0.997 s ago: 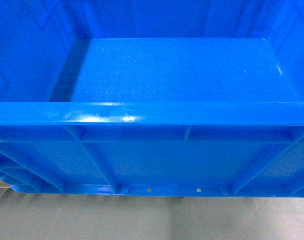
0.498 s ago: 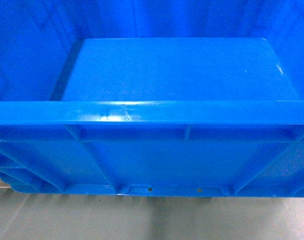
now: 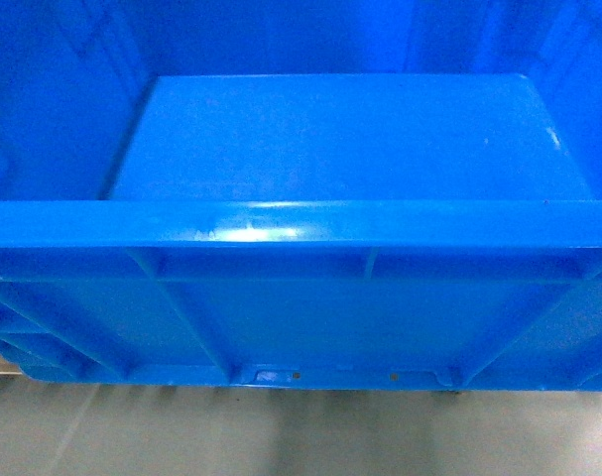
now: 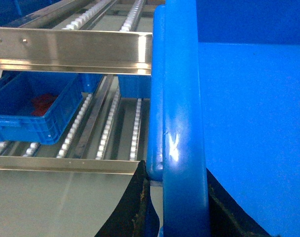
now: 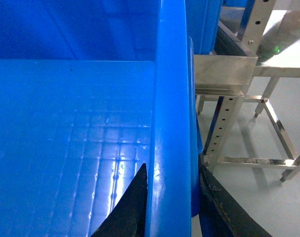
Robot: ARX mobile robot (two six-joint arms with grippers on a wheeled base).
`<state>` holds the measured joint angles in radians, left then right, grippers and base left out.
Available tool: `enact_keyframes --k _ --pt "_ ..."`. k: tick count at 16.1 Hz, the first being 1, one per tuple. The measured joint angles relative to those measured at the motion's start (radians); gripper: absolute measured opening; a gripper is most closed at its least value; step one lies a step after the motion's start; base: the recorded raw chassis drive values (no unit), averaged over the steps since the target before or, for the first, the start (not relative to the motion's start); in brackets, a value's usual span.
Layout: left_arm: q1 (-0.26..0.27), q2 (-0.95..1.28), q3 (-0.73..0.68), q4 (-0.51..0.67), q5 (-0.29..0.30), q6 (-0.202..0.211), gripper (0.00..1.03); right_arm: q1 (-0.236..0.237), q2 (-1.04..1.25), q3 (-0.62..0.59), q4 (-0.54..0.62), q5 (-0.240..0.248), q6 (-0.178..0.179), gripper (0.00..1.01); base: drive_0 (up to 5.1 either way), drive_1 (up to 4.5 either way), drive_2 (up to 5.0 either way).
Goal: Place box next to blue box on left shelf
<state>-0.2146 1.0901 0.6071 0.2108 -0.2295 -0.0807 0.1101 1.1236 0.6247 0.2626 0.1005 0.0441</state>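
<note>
The box, a large bright-blue crate with a thick rim and ribbed near wall, fills the head view and is held above grey floor. My left gripper is shut on its left rim, with one black finger outside and the other inside. My right gripper is shut on the right rim in the same way. The left shelf, steel rails with rows of white rollers, stands just left of the crate. On its lower level sits a smaller blue box with something red in it.
Another blue bin sits further back on the lower roller level. To the right of the crate stands a steel frame with a perforated upright and floor braces. Grey floor shows under the crate.
The crate stays gripped at both rims. The floor and its shadows under the crate's bottom edge have shifted slightly, and more of the crate's inner floor shows at the left.
</note>
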Motion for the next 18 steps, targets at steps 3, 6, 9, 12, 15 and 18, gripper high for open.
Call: enact_keyframes --k 3,6,9,12,15,18 --pt "0.0 0.0 0.0 -0.001 0.0 0.0 0.18 0.0 0.0 0.0 -0.002 0.0 0.0 0.21 -5.0 2.44 2.4" --pt "0.0 0.0 0.0 0.0 0.0 0.0 0.18 0.0 0.0 0.0 -0.001 -0.001 0.0 0.21 -5.0 2.44 2.4" --pt "0.0 0.0 0.0 0.001 0.0 -0.001 0.18 0.0 0.0 0.0 0.001 -0.001 0.0 0.21 -5.0 2.43 2.4" --pt "0.0 0.0 0.0 0.0 0.0 -0.001 0.18 0.0 0.0 0.0 0.0 -0.001 0.0 0.21 -5.0 2.43 2.4" --pt "0.0 0.0 0.0 0.0 0.0 -0.001 0.18 0.0 0.0 0.0 0.0 0.0 0.0 0.21 -5.0 2.43 2.4" --pt "0.0 0.0 0.0 0.0 0.0 0.0 0.18 0.0 0.0 0.0 -0.001 0.0 0.0 0.21 -5.0 2.43 2.4"
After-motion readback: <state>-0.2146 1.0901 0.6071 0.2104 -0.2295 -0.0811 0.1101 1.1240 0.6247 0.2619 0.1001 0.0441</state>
